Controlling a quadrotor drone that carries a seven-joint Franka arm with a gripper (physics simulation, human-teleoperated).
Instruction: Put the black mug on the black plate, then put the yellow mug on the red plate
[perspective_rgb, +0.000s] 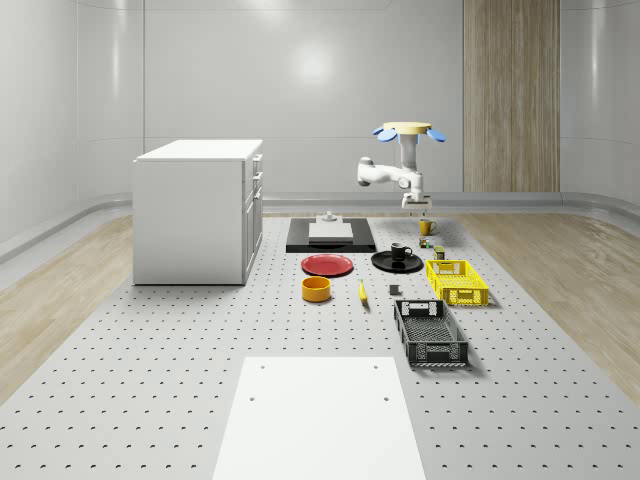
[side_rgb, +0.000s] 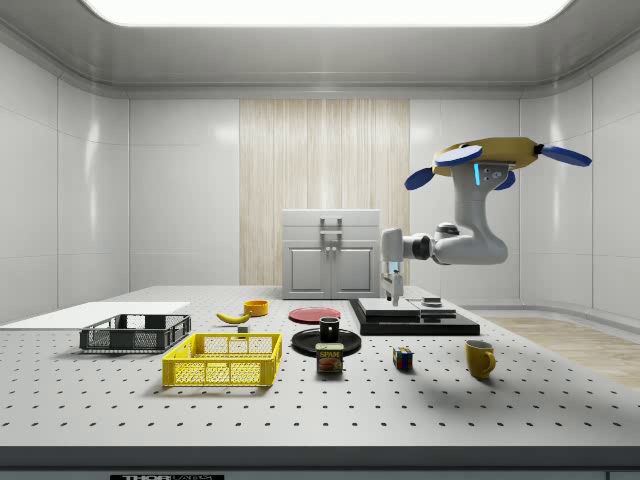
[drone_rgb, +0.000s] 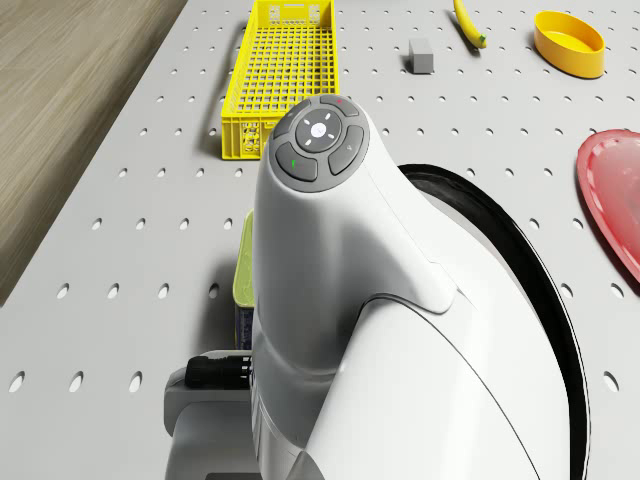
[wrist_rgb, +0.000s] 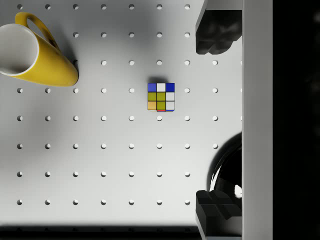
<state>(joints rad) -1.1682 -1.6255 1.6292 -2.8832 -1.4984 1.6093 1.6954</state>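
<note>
The black mug (perspective_rgb: 400, 252) (side_rgb: 329, 329) stands upright on the black plate (perspective_rgb: 382, 264) (side_rgb: 303, 343). The yellow mug (perspective_rgb: 427, 227) (side_rgb: 480, 358) (wrist_rgb: 35, 55) sits on the table behind that plate in the whole-scene view, apart from the red plate (perspective_rgb: 328, 265) (side_rgb: 314, 314) (drone_rgb: 615, 190), which carries nothing. The drone (perspective_rgb: 408, 130) (side_rgb: 500, 160) hovers high over the yellow mug's area. My gripper (perspective_rgb: 418, 210) (side_rgb: 393, 297) (wrist_rgb: 216, 122) hangs open above the table with nothing in it. It is over the spot between the yellow mug and the black plate's rim (wrist_rgb: 225, 167) (drone_rgb: 540, 290).
A Rubik's cube (wrist_rgb: 161, 97) (side_rgb: 403, 358) and a can (side_rgb: 330, 358) (drone_rgb: 243, 270) lie near the mugs. A yellow crate (perspective_rgb: 456, 281), a black crate (perspective_rgb: 430, 333), a banana (perspective_rgb: 362, 291), a yellow bowl (perspective_rgb: 316, 289), a black platform (perspective_rgb: 330, 235) and a white cabinet (perspective_rgb: 200, 210) stand around.
</note>
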